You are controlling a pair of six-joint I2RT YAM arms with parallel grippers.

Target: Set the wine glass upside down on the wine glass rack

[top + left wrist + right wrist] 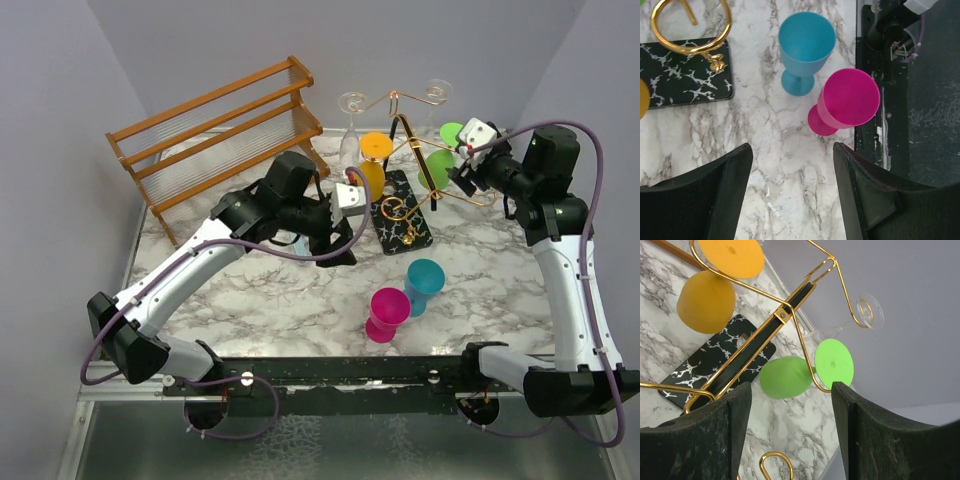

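Observation:
The wine glass rack (405, 150) has gold wire arms, a slanted black post (760, 340) and a black white-veined base (400, 212). A green wine glass (786, 377) hangs upside down on a gold arm, its foot (834, 363) resting on the wire. An orange glass (706, 301) hangs upside down too. My right gripper (790, 395) is open and empty, just short of the green glass (440, 160). A blue glass (805, 47) and a pink glass (847, 100) stand upright on the table. My left gripper (792, 155) is open and empty above the marble, near them.
A brown wooden slatted rack (215, 130) stands at the back left. Two clear glasses (350, 130) (437, 92) are at the rack's far side. The black front rail (880, 75) lies right beside the pink glass. Grey walls enclose the marble table (480, 250).

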